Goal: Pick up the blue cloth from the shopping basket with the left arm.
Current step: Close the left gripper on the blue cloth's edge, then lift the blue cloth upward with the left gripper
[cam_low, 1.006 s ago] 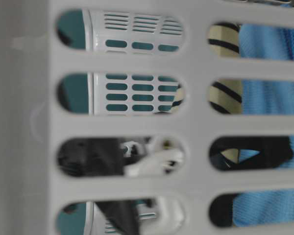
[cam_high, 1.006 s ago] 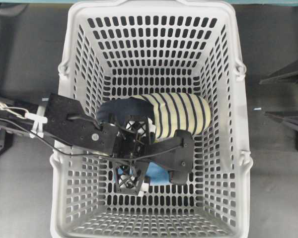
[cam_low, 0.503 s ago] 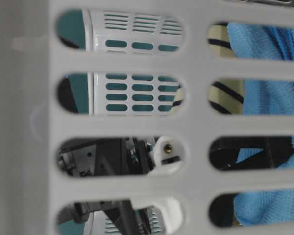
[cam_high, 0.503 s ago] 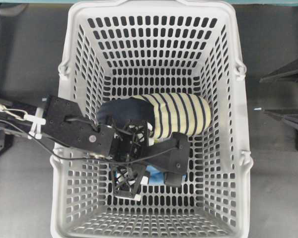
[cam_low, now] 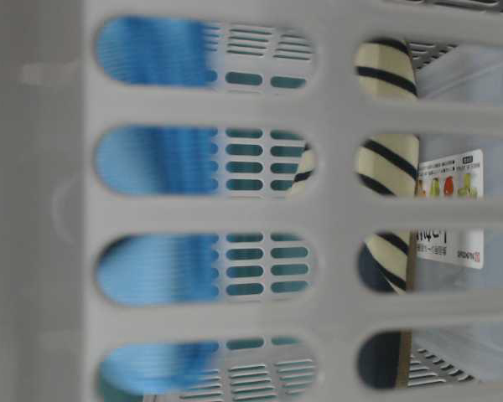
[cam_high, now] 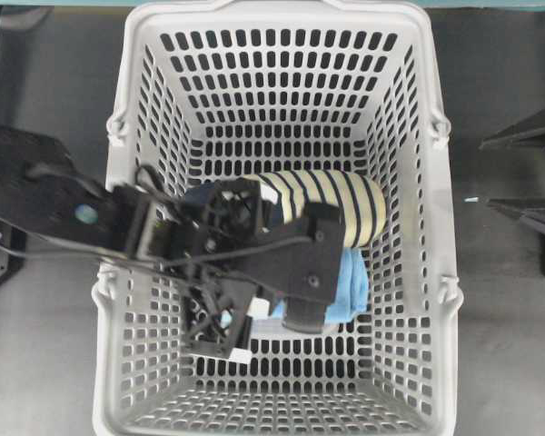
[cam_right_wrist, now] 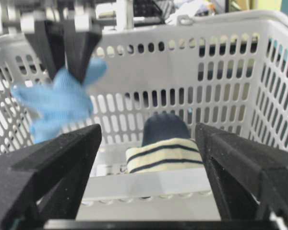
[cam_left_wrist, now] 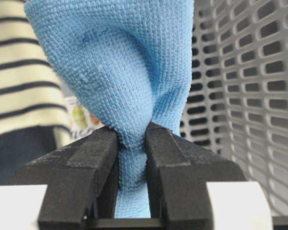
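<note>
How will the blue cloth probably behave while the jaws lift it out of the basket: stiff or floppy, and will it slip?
The blue cloth is probably floppy: it bunches and folds where the left gripper pinches it. It seems light, since in the right wrist view it hangs freely. Slipping looks unlikely, because the knitted surface is coarse and the jaws are closed tightly on a thick fold.

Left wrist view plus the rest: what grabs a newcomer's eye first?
The blue cloth pinched between the left gripper fingers, bunched and hanging above the floor of the shopping basket. Next, the striped slipper lying mid-basket, beside a labelled packet. The right gripper sits open outside the basket wall.
</note>
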Controlling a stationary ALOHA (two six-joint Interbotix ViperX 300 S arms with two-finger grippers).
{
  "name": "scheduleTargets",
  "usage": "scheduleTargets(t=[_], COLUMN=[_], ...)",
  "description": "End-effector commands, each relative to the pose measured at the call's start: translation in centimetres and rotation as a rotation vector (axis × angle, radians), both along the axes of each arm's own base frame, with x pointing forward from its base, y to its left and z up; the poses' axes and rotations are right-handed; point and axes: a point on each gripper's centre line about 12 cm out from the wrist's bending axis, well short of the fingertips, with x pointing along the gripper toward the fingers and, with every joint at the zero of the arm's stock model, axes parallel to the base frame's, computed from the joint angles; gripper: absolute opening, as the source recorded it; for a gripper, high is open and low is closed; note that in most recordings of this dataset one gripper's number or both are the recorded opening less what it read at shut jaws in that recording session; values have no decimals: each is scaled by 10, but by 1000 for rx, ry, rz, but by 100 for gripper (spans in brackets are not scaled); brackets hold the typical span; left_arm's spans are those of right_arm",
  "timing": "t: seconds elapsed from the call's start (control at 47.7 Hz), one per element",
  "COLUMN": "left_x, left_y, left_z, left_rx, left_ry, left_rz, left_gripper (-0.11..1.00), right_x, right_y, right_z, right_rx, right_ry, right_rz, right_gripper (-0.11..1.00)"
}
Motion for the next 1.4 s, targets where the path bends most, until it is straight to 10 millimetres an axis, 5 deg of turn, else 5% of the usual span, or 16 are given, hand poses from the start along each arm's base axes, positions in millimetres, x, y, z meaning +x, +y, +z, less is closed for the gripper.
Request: scheduleTargets(t=[0.0, 0.168, 0.755, 1.384], left_x=[-15, -25, -22, -75], left_y=[3, 6, 13, 28], left_z=[56, 85, 80, 73], left_rx=[-7, 6, -2, -25], left_ry=[-47, 33, 28, -139], left_rz=[4, 16, 42, 42], left_gripper=[13, 13, 13, 13], right_x=[1, 0, -1, -1], right_y=[0, 0, -1, 0], right_z=[6, 7, 8, 6], right_rx=[3, 3, 7, 7], right_ry=[-22, -26, -31, -28], right_rz=[-2, -2, -4, -2], right_gripper=[76, 76, 76, 76])
